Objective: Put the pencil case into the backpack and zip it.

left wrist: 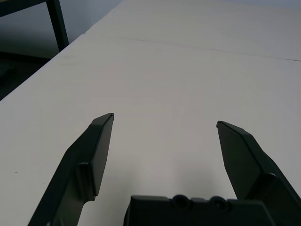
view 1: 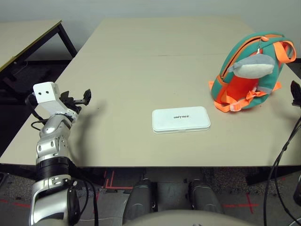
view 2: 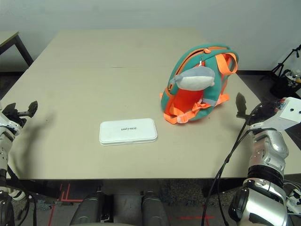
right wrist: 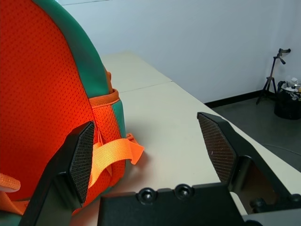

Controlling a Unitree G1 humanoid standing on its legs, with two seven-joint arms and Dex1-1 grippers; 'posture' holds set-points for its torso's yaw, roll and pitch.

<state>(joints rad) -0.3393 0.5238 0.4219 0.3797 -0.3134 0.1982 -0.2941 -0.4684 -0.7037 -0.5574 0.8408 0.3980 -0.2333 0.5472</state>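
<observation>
The white pencil case (view 1: 181, 119) lies flat on the table near the front edge, its dark lettering facing up. The teal and orange backpack (view 1: 251, 70) stands upright at the right, a grey plush fish charm (view 1: 254, 66) hanging on its front. My left gripper (view 1: 81, 100) hovers open over the table's left edge, far left of the case, with nothing between its fingers (left wrist: 94, 155). My right gripper (view 2: 241, 107) is open just right of the backpack (right wrist: 51, 94), its fingers (right wrist: 217, 146) empty and an orange strap (right wrist: 113, 153) close by.
The beige table (view 1: 155, 56) runs wide behind the case, with a seam across its middle. Another table (view 1: 23, 37) stands at the far left. A stand and a dark bin (right wrist: 287, 99) sit on the floor at the right. Cables (view 2: 230, 155) hang off my right arm.
</observation>
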